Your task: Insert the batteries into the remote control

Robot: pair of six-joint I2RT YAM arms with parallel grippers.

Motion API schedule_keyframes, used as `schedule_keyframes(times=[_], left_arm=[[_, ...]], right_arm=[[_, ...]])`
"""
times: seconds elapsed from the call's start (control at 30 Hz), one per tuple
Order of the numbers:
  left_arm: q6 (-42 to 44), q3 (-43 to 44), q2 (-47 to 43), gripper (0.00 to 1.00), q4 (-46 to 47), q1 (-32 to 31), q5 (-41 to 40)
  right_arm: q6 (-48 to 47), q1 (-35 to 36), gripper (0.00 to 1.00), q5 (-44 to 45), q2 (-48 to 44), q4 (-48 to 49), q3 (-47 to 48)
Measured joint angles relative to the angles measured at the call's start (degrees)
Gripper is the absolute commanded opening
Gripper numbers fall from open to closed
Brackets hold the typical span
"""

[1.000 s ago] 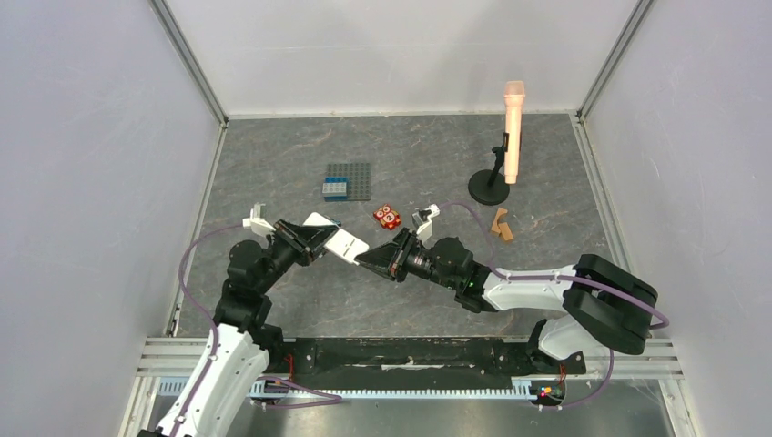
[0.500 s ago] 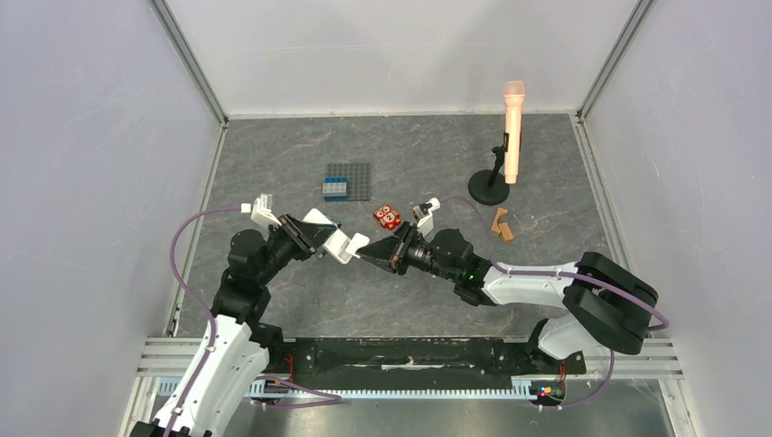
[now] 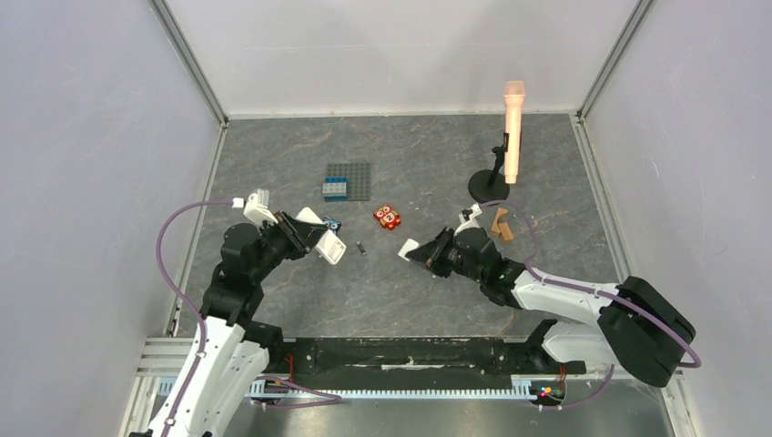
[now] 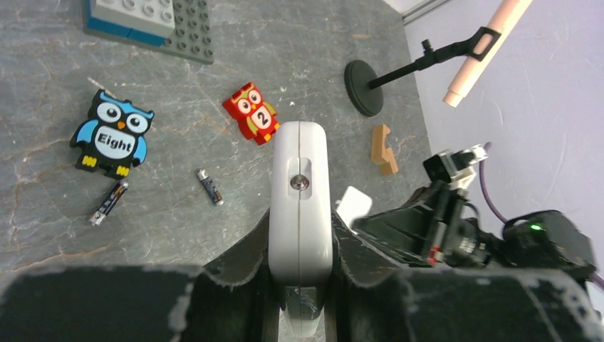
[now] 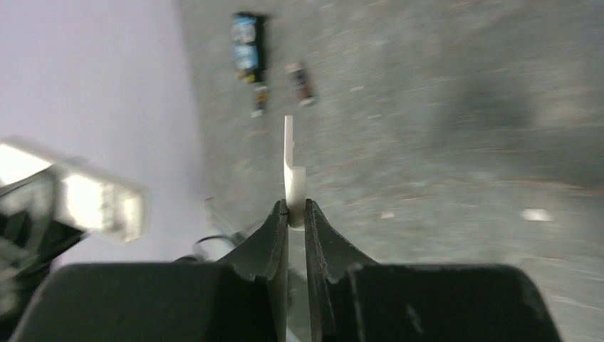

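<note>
The left gripper (image 4: 300, 242) was clamped on the remote control (image 4: 300, 192), its fingers (image 4: 246, 249) pressed against both long sides. The handset was held off the table at about 9 o'clock of the work area in the top view and was turned edge-on to the wrist camera, with a seam and one screw facing it. Its battery compartment could be seen open in the top view, and it looked empty.

The right gripper (image 5: 295, 214) was nearly closed, pinching a thin white plate (image 5: 290, 167) by one end. The plate stood up past the fingertips, at 3 o'clock of the remote and well apart from it.

Both batteries lay loose on the grey table (image 3: 437, 155). The first battery (image 4: 210, 187) lay between the two grippers, touching nothing. The second battery (image 4: 107, 203) lay just beside the blue owl (image 4: 112, 133), at the owl's 6 o'clock in the left wrist view.

A red owl (image 3: 387, 217) lay flat at 12 o'clock of the gap between the grippers. Farther on toward 11 o'clock sat a grey studded baseplate (image 3: 357, 175) with a blue-and-white brick stack (image 3: 335, 188) at its near-left corner.

At 1 o'clock of the table a peach microphone (image 3: 513, 132) stood tilted in a black stand (image 3: 489, 188), and two brown wooden pieces (image 3: 500, 224) lay near the stand's 6 o'clock, just beyond the right arm.
</note>
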Motion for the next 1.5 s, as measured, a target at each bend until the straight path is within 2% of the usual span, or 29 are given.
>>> schedule_keyframes(times=[0.2, 0.43, 0.5, 0.53, 0.73, 0.9, 1.03, 1.23, 1.33, 1.5], left_arm=[[0.2, 2.4, -0.1, 0.02, 0.6, 0.0, 1.2], [0.3, 4.8, 2.1, 0.02, 0.6, 0.0, 3.5], [0.6, 5.3, 2.3, 0.02, 0.2, 0.0, 4.0], [0.9, 5.6, 2.3, 0.02, -0.2, 0.0, 4.4], [3.8, 7.3, 2.1, 0.02, -3.3, 0.0, 6.1], [8.0, 11.7, 3.6, 0.02, -8.1, 0.0, 5.8], [9.2, 17.3, 5.7, 0.02, -11.6, 0.0, 1.3], [8.9, 20.6, 6.8, 0.02, -17.6, 0.0, -7.6], [8.1, 20.9, 6.9, 0.02, -20.8, 0.0, -11.8], [6.1, 20.9, 7.3, 0.02, -25.2, 0.1, -15.9]], right_arm=[[-8.4, -2.9, 0.02, 5.2, 3.3, -11.5, 0.2], [-15.0, -3.5, 0.53, 10.1, 5.9, -21.7, 3.7], [-16.2, -3.7, 0.64, 11.4, 5.8, -23.8, 4.0], [-16.9, -3.6, 0.67, 12.2, 5.4, -25.0, 4.7], [-22.3, -3.7, 0.69, 15.1, 3.9, -33.7, 8.6], [-28.7, -1.8, 0.65, 15.3, 5.3, -35.5, 16.0], [-35.6, 1.7, 0.64, 14.7, 16.4, -37.6, 30.5], [-44.1, 7.7, 0.6, 15.5, 36.3, -40.4, 53.6], [-47.0, 9.6, 0.56, 15.6, 42.7, -41.1, 59.5], [-50.9, 10.6, 0.5, 16.5, 48.7, -41.6, 62.7]])
